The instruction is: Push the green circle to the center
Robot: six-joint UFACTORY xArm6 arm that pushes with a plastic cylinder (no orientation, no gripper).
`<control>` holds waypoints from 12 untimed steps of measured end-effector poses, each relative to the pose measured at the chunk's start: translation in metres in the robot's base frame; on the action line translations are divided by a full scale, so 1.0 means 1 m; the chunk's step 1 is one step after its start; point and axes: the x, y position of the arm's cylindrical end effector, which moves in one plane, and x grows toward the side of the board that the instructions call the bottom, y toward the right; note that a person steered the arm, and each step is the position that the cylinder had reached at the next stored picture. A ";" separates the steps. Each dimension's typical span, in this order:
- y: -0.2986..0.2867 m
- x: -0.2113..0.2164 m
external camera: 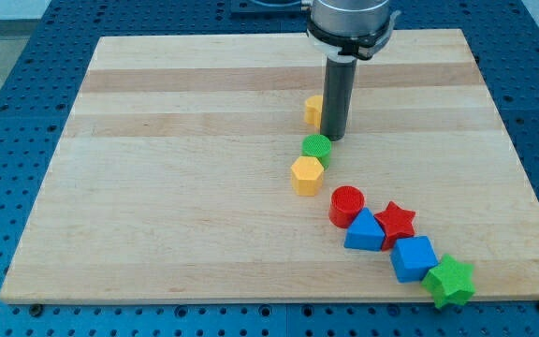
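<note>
The green circle [316, 148] lies a little right of the board's middle, touching a yellow hexagon [306, 175] just below it. My tip [333, 137] stands just above and to the right of the green circle, very close to it; contact cannot be told. A second yellow block [313, 109] sits partly hidden behind the rod on its left.
A red circle [347, 206], red star [396, 221], blue triangle [365, 232], blue cube [413, 258] and green star [451, 280] run in a chain toward the view's bottom right. The wooden board [176, 187] rests on a blue perforated table.
</note>
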 end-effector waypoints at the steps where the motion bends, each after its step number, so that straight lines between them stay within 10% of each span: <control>1: 0.004 0.007; 5: -0.008 0.067; 12: -0.072 0.011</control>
